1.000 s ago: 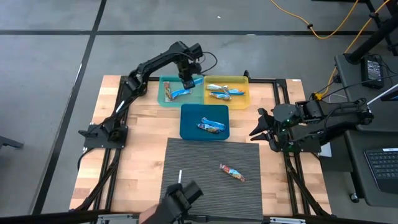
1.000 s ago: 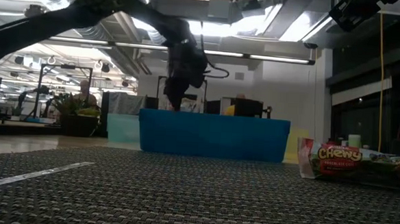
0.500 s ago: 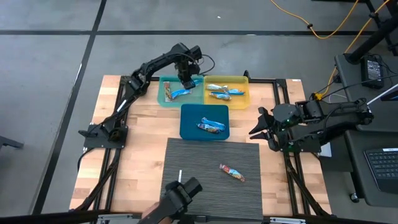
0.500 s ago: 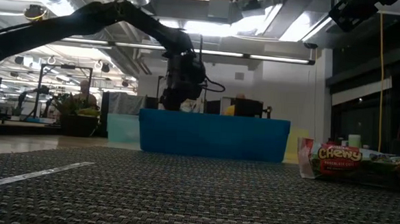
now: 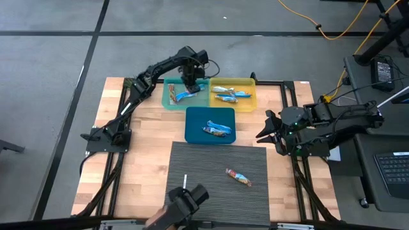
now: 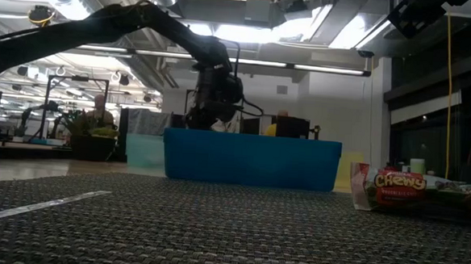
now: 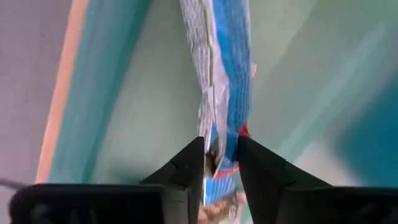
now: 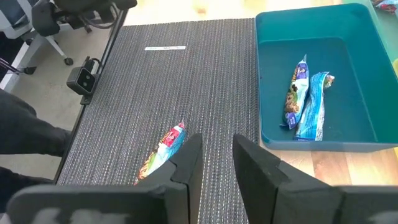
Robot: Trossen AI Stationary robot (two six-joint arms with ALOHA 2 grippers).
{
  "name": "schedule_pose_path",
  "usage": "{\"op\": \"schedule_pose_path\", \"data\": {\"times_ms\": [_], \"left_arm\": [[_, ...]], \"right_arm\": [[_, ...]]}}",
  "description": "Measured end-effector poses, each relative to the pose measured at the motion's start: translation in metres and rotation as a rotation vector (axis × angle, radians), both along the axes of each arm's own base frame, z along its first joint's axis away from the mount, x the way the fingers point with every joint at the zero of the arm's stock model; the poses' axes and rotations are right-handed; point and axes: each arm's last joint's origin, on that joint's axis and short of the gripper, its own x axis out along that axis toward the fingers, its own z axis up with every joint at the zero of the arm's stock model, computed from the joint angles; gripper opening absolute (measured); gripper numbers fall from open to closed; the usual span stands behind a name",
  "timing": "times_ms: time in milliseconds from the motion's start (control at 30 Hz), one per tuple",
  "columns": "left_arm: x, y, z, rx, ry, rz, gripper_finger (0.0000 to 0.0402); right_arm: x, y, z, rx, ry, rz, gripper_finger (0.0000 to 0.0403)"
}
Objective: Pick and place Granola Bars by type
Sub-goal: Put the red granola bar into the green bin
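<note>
The tabletop (image 5: 147,140) is pale wood planking, smooth. A ribbed, woven dark mat (image 5: 211,163) looks rough. The teal (image 5: 167,96), yellow (image 5: 250,96) and blue (image 5: 192,128) trays seem matt plastic. The granola bars (image 8: 309,102) have glossy, crinkled wrappers.

The left arm stretches up toward twelve o'clock, its wrist bent down and its hand (image 5: 190,85) pinched nearly closed, while the right arm sits folded at three o'clock, its hand (image 5: 268,133) held high, spread apart and pointing toward nine.
</note>
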Motion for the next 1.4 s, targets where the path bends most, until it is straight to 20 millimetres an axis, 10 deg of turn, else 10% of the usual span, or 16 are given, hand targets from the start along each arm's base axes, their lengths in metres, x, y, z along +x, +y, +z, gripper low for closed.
{"op": "schedule_pose_path", "data": {"times_ms": [267,700,1400], "left_arm": [[-0.002,-0.011,0.005,-0.022,0.076,-0.015,0.0145],[0.007,-0.059,0.077,0.086,-0.055,-0.074,0.0174],[0.041,-0.322,0.203,0.241,-0.612,-0.616,0.0173]], "right_arm": [[0.000,0.000,0.000,-0.024,-0.006,0.020,0.0092],[0.000,0.000,0.000,-0.045,-0.011,0.040,0.0092],[-0.001,0.000,-0.001,-0.103,-0.017,0.092,0.0092]]}}
